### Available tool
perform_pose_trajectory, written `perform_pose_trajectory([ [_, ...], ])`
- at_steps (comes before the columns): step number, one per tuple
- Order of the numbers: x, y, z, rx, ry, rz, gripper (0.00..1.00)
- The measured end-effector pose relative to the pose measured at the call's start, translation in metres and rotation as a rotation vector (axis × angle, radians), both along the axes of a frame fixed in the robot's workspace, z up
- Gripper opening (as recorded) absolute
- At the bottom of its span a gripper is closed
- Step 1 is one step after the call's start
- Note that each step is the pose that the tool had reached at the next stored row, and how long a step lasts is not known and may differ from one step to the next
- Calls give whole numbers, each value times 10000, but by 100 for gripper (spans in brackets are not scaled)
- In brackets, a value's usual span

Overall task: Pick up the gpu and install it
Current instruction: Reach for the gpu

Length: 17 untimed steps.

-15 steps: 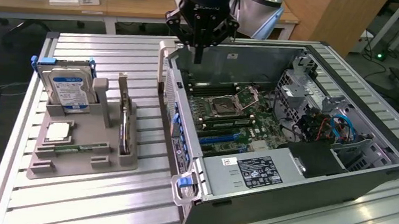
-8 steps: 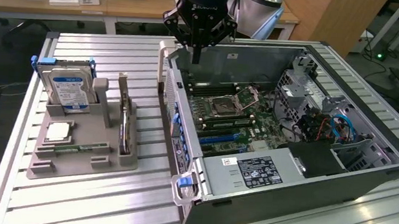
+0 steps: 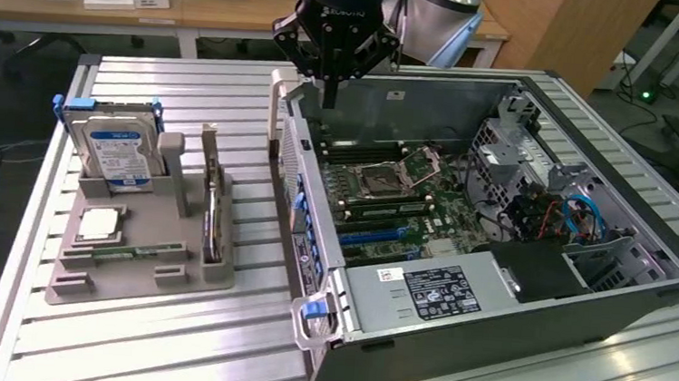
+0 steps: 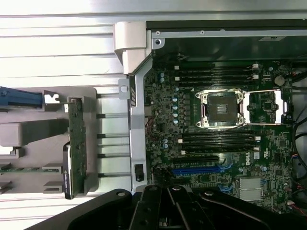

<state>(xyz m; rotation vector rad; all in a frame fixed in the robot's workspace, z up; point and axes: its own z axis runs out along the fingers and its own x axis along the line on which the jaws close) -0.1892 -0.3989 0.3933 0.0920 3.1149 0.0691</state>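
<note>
so far, as we read it, the job is at its very first step: the gpu (image 3: 210, 200) has not been picked up. it stands on its long edge in a slot of the grey holder (image 3: 126, 285), on the side nearest the open computer case (image 3: 486, 334). the blue-labelled hard drive (image 3: 118, 148) stands upright beside it, towards the exterior view's left. nothing touches the card. the gripper (image 3: 329, 95) hangs above the far corner of the case, well apart from the gpu, its fingers pressed together to a point and holding nothing. in the wrist view we look down on the motherboard (image 4: 225, 124) with its bare processor socket (image 4: 223, 109) and a blue expansion slot (image 4: 196, 170). the card shows edge-on in the holder just outside the case wall.

we judge that the pick calls for three things. the jaws must part wide enough to straddle the thin card. the hand must be carried sideways off the case and over the holder. the fingers must also line up across the card's thickness, since it offers only a narrow top edge. the descent wants care, because the hard drive and the holder's posts stand close by, and a skewed grip could tip the card in its slot.
</note>
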Motion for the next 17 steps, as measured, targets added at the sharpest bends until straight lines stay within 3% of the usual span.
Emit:
perform_pose_trajectory([
  [17,-145,0,0,0,0,10,11],
])
